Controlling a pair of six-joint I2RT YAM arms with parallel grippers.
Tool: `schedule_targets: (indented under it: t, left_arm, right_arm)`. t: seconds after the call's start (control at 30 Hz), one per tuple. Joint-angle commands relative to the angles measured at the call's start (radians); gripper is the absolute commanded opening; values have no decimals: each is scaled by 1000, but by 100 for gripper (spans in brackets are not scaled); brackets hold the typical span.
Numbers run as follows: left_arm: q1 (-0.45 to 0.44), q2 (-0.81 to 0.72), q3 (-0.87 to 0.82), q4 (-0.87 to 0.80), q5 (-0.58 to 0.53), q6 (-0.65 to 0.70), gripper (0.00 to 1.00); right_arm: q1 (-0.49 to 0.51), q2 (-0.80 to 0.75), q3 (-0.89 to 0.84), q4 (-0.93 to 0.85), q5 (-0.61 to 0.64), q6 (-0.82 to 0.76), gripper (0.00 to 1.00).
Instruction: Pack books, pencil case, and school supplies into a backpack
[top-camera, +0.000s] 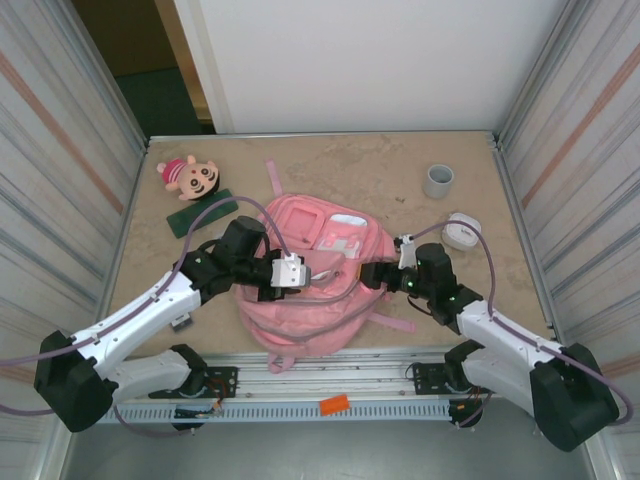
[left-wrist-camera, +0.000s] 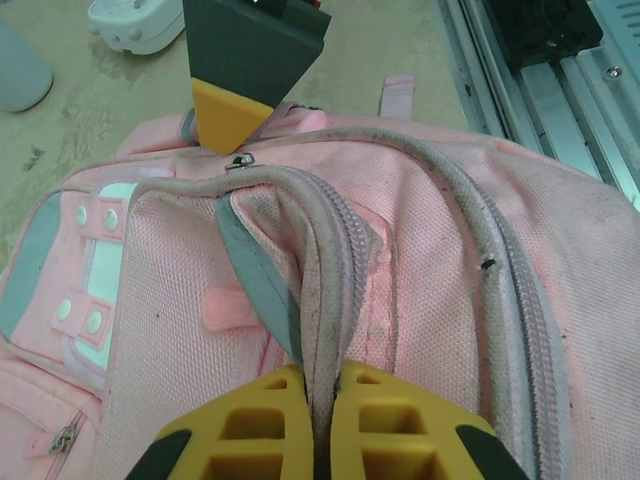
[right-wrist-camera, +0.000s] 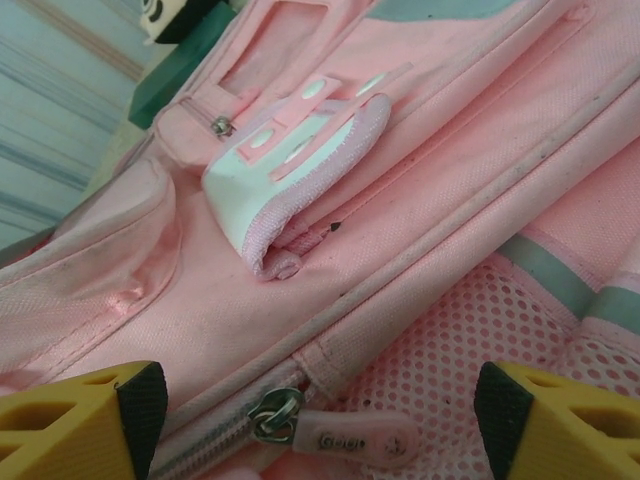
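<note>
The pink backpack (top-camera: 318, 300) lies flat in the middle of the table. My left gripper (top-camera: 297, 271) is shut on a raised fold of its grey-white zip edge (left-wrist-camera: 318, 300), and the yellow pads (left-wrist-camera: 250, 425) pinch the fabric between them. My right gripper (top-camera: 378, 274) is open at the backpack's right side. Its fingertips (right-wrist-camera: 135, 400) stand wide apart on either side of a pink zip pull (right-wrist-camera: 362, 438) beside the mesh pocket. The dark green pencil case (top-camera: 201, 215) lies on the table at the back left, apart from both grippers. The books and school supplies are out of view.
A pink-capped plush doll (top-camera: 186, 174) lies behind the pencil case. A grey cup (top-camera: 437, 180) stands at the back right. A white rounded object (top-camera: 461, 230) sits just behind my right arm. Metal walls close in both sides.
</note>
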Motion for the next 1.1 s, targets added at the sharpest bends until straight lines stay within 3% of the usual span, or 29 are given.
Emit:
schedule_targets:
  t: [0.0, 0.2, 0.43, 0.67, 0.77, 1.07]
  left_arm:
    - [0, -31, 21, 107, 152, -17, 0]
    - [-1, -37, -2, 143, 121, -30, 0]
    - [4, -85, -46, 202, 48, -31, 0]
    - [8, -88, -50, 205, 15, -30, 0]
    - [9, -90, -52, 211, -3, -31, 0]
    - [9, -106, -62, 224, -22, -34, 0]
  right_arm:
    - [11, 45, 24, 66, -26, -22, 82]
    - [12, 121, 48, 101, -137, -26, 79]
    - [14, 136, 99, -8, -200, -48, 50]
    - [13, 96, 117, -101, -236, -83, 32]
    - [14, 74, 118, -130, -235, -93, 32]
    - [14, 80, 119, -182, -277, -121, 47]
